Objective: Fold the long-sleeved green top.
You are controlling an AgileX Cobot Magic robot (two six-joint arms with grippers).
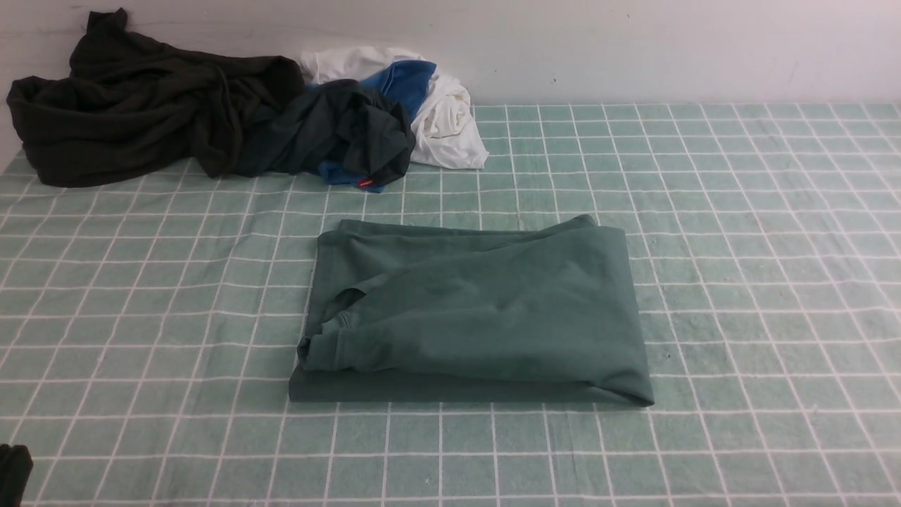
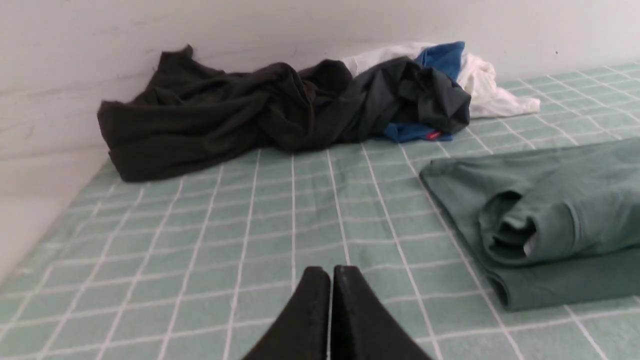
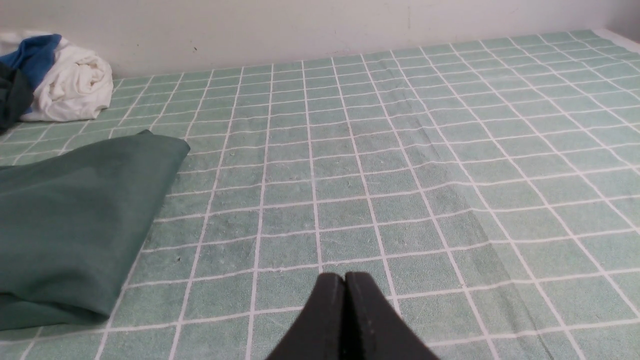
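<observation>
Lying folded mid-bench (image 1: pixel 739 211), the green long-sleeved top (image 1: pixel 479 310) rests apart from both empty, closed claws: left claw (image 2: pixel 331 272) to its left, right claw (image 3: pixel 345 277) to its right.

green long-sleeved top (image 1: pixel 486 310): soft matt knit cloth | checked table cover (image 1: pixel 739 232): thin, smooth cloth | wall (image 1: pixel 633 42): smooth matt | gripper fingers (image 2: pixel 345 320): matt black

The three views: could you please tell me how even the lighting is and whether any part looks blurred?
Front view: soft, even light, only a thin shadow under the green top. Left wrist view: the shut left hand is dark and soft-edged close up. Right wrist view: the same for the right hand; no glare.
</observation>
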